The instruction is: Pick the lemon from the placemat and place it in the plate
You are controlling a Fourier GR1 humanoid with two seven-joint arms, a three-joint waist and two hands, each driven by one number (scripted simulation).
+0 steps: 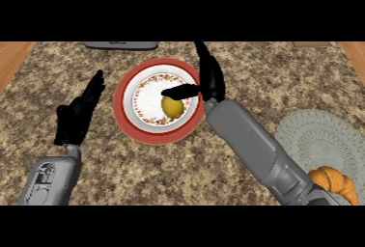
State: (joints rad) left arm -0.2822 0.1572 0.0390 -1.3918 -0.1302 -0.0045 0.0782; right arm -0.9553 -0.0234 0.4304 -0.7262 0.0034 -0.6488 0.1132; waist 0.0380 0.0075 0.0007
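We see the lemon (172, 106) lying in the plate (133, 88), our right robot hand (206, 82) open just above it with straight fingers, holding nothing.

No legible text, label, brand, number or sign anywhere.

Speckled brown granite counter (178, 169) fills view. Wooden strips at left edge (13, 58) and right edge (354, 53). Grey object (121, 45) at far edge, cut off.
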